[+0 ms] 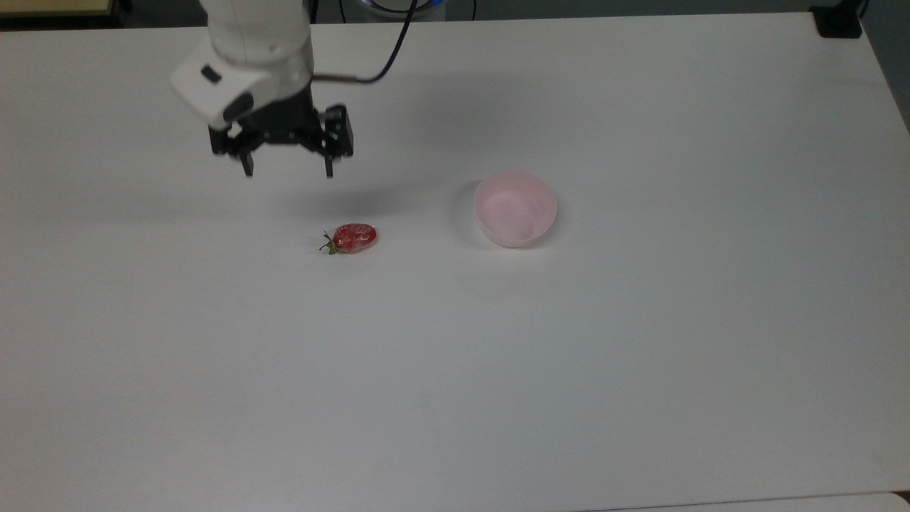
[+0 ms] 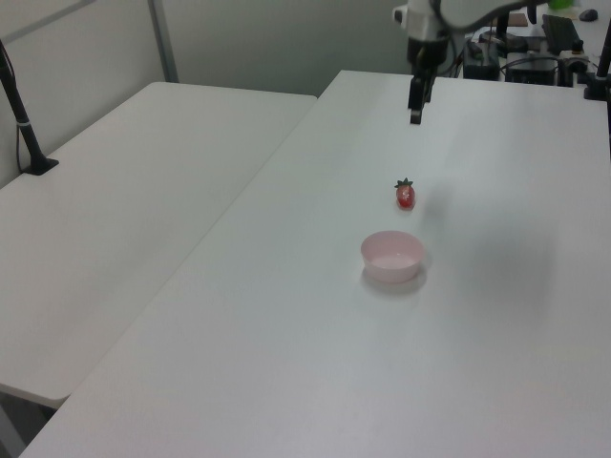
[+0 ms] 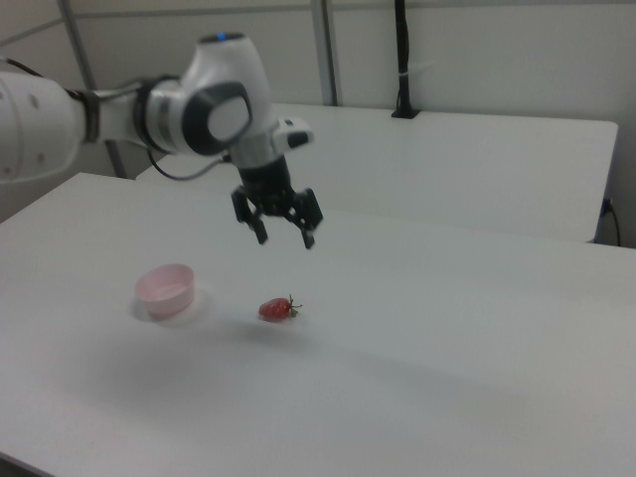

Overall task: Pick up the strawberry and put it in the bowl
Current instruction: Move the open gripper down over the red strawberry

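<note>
The end effector (image 1: pixel 287 172) hangs above the tabletop (image 1: pixel 640 355) with its fingers wide apart, holding nothing. The strawberry (image 1: pixel 353 237) lies below and toward the top view's right of it, long axis sideways, near the bowl (image 1: pixel 515 208).

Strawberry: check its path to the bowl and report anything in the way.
Nothing visible blocks it. In the top view, bare table separates the strawberry from the bowl; the open gripper hovers above, apart from both.
</note>
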`<state>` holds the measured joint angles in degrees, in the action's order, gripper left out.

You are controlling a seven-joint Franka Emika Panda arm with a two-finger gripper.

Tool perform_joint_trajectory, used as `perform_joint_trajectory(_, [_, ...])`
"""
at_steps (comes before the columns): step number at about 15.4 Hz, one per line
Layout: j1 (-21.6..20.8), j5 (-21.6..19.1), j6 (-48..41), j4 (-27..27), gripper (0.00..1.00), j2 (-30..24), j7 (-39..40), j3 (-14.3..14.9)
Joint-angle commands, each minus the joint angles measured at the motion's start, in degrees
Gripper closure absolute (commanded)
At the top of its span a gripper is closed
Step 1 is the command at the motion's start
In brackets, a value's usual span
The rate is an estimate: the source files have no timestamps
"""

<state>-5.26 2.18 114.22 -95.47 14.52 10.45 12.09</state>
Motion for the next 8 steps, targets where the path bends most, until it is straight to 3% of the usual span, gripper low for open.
perform_joint_trajectory(1, [-1.1,0.9,5.7,0.3,0.00,7.1,1.7,0.5])
perform_joint_trajectory(4, [-1.9,0.1,5.6,-1.7,0.00,8.7,-1.9,0.5])
perform_joint_trajectory(8, [-3.6,-0.9,10.1,-5.2,0.00,9.8,-27.4,0.5])
